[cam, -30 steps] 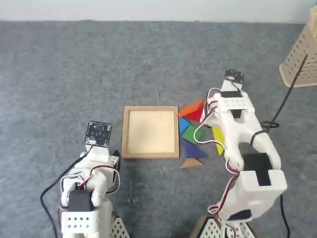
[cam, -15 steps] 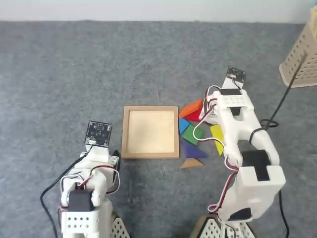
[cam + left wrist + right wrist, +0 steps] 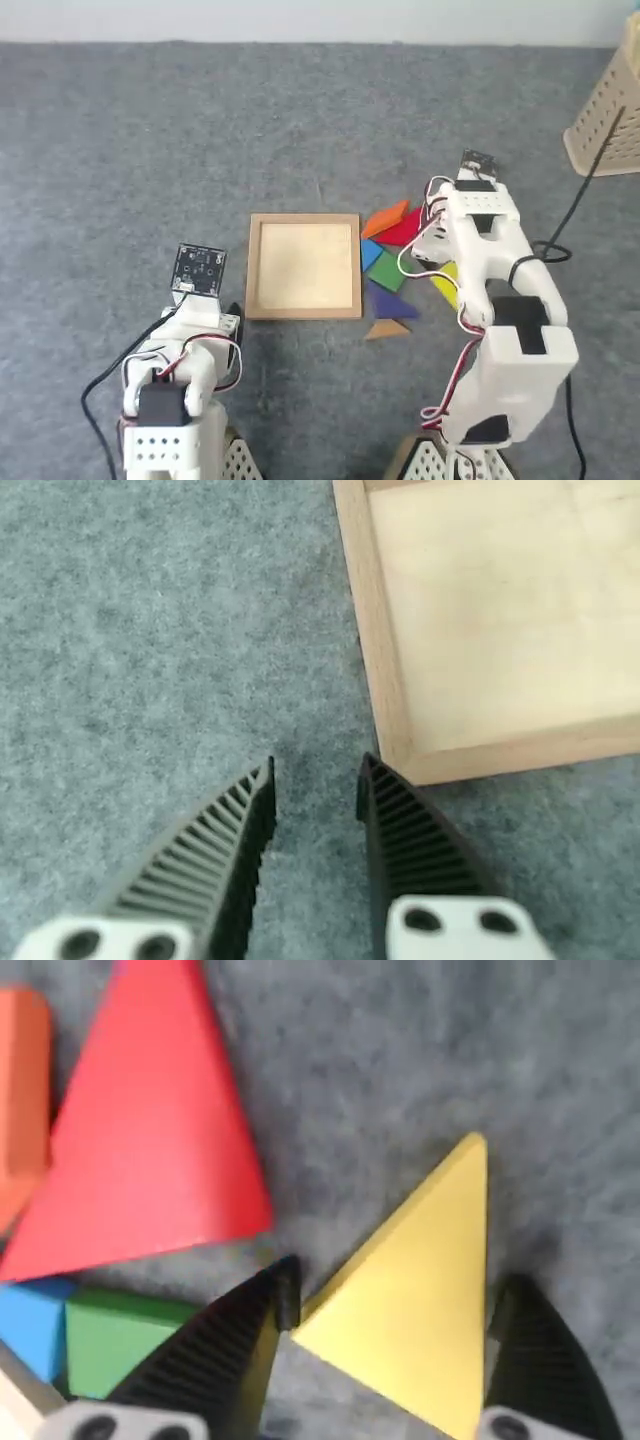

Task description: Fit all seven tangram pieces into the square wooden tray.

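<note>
The square wooden tray (image 3: 304,308) lies on grey carpet with nothing in it. Right of it lie the orange (image 3: 388,215), red (image 3: 408,230), blue (image 3: 369,253), green (image 3: 388,270), purple (image 3: 392,300) and tan (image 3: 387,328) pieces. My right arm (image 3: 480,235) hangs over the yellow triangle (image 3: 446,283). In the right wrist view my right gripper (image 3: 400,1290) is open and straddles the yellow triangle (image 3: 410,1300), with the red triangle (image 3: 150,1140) beside it. My left gripper (image 3: 316,775) is slightly open, holds nothing, and sits just off a corner of the tray (image 3: 378,690).
A beige perforated basket (image 3: 610,115) stands at the far right edge. A black cable (image 3: 572,210) runs from it toward my right arm. Open carpet spreads behind and to the left of the tray.
My right arm has shifted slightly to the right, away from the tray and over the yellow triangle. The yellow triangle has shifted slightly. The left arm and the other pieces have not moved.
</note>
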You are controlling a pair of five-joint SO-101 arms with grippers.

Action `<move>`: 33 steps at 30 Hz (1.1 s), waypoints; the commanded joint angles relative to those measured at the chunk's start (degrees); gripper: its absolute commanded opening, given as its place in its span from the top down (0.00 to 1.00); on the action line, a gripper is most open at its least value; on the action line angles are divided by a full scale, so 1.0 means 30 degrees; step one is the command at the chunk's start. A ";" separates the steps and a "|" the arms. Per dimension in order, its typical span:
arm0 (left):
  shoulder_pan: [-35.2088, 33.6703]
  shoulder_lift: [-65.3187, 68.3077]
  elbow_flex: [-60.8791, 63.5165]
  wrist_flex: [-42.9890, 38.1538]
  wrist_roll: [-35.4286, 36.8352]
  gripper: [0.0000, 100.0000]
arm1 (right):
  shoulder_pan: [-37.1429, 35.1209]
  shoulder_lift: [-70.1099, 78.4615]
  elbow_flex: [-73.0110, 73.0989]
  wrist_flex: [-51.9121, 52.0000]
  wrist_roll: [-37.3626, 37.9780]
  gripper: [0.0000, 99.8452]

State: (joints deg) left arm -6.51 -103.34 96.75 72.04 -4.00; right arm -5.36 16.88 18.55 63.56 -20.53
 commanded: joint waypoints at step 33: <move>0.0000 -0.0293 -0.0073 0.0088 0.0147 0.87 | -0.0982 -0.2037 0.1846 -0.0571 0.6974 0.69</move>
State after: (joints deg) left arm -6.51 -103.34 96.75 72.04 -4.00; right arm -7.56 10.64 27.25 62.51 0.22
